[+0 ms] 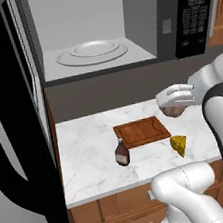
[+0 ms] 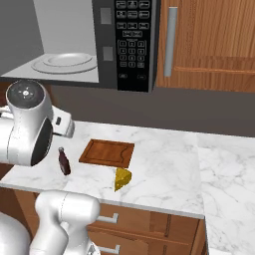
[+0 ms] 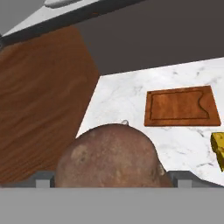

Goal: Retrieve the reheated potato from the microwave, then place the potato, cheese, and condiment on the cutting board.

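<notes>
Gripper [image 1: 172, 109]: above the counter [image 1: 89, 152], high up and short of the cutting board [image 1: 142, 131], on its near left side; jaws wide, closed on the potato [image 3: 111, 155], which sits between them in the hand view and shows as a brown lump under the white hand in the left base view.

Microwave [image 1: 96, 30]: door [image 1: 12, 113] swung fully open; a plate on the turntable [image 1: 92, 51].

Cutting board: flat on the marble, nothing on it.

Condiment bottle [image 1: 122, 153]: upright, just beside the board's near left corner, off the board.

Cheese [image 1: 179, 145]: on the counter near the board's right near corner, apart from it.

Step in hand, as judged: potato is out of the microwave and in transit; placing on the board is not yet done. Next move calls for carrying it forward and right over the board, lowering, then opening the jaws. Bottle and cheese remain to be fetched.

Hard to make out: fingertips are mostly hidden behind the potato in the hand view; in the right base view the arm's own bulk covers the hand, so the grip contact cannot be checked there.
</notes>
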